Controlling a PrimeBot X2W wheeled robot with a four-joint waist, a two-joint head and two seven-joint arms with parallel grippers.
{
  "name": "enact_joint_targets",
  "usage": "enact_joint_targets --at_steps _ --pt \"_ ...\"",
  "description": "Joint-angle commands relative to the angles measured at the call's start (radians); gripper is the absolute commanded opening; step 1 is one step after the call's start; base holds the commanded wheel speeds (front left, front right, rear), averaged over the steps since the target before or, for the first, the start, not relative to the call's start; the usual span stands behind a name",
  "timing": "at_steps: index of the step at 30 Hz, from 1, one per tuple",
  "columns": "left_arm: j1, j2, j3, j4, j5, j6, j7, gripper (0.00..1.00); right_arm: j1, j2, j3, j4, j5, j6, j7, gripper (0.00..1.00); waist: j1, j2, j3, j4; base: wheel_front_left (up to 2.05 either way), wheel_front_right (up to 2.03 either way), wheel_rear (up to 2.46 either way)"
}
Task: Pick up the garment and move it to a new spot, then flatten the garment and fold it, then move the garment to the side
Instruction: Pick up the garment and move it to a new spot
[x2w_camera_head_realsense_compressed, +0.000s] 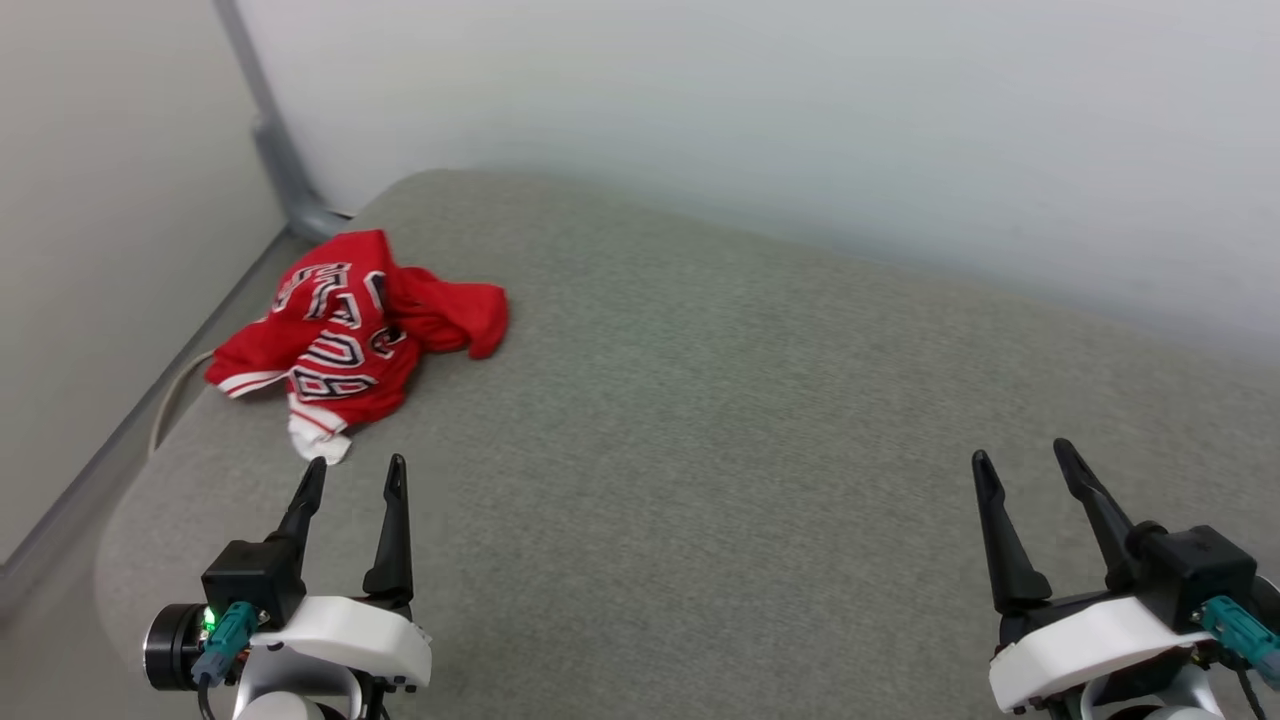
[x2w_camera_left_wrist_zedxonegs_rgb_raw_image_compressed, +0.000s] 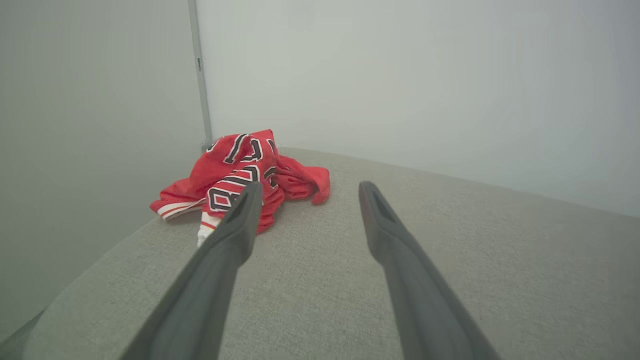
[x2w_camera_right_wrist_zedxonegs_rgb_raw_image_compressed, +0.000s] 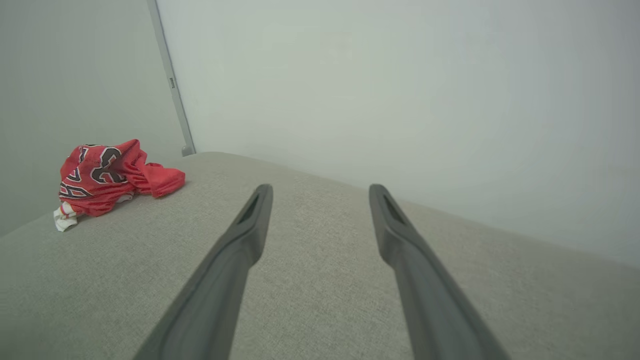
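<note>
Crumpled red jersey-style garment (x2w_camera_head_realsense_compressed: 350, 335), black white-edged lettering, lies at far-left corner of grey fabric counter (x2w_camera_head_realsense_compressed: 700, 450). Left gripper (x2w_camera_head_realsense_compressed: 357, 460) open, empty, just short of it. Right gripper (x2w_camera_head_realsense_compressed: 1020, 449) open, empty, well apart.

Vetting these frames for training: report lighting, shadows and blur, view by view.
Head view: even, soft light; only a faint shadow beneath the garment, lettering sharp. Left wrist view: hazy, left fingers soft. Right wrist view: likewise hazy, right fingers soft, no glare.
</note>
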Motion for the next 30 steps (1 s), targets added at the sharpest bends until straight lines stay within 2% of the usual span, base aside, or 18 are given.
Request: enact_joint_targets --at_steps 1,7,14,24,30 --pt "-0.005 -0.001 0.002 0.002 0.003 0.003 -0.003 1.0 -0.013 0.002 0.0 -0.002 -0.004 -0.001 0.002 1.0 0.0 0.0 0.0 0.042 0.0 0.0 0.0" --pt "0.0 -0.001 0.018 -0.001 0.003 0.003 -0.003 1.0 -0.018 0.002 0.023 -0.001 -0.022 -0.001 0.005 1.0 0.0 0.0 0.002 0.105 0.0 0.0 0.0" --pt "0.0 -0.001 0.018 -0.006 -0.001 0.002 -0.003 1.0 -0.021 0.001 0.027 -0.008 -0.031 -0.001 0.008 1.0 0.0 0.0 0.009 0.146 0.0 0.0 0.0" --pt "-0.01 -0.002 0.027 -0.01 -0.009 0.004 -0.003 1.0 -0.027 0.001 0.023 -0.017 -0.036 -0.001 0.016 1.0 0.0 0.0 0.018 0.154 0.0 0.0 0.0" --pt "-0.056 -0.003 0.048 -0.003 -0.039 0.009 -0.003 1.0 -0.049 0.001 0.023 -0.045 -0.06 -0.001 0.038 1.0 0.0 0.0 0.072 0.126 0.0 0.0 0.0"
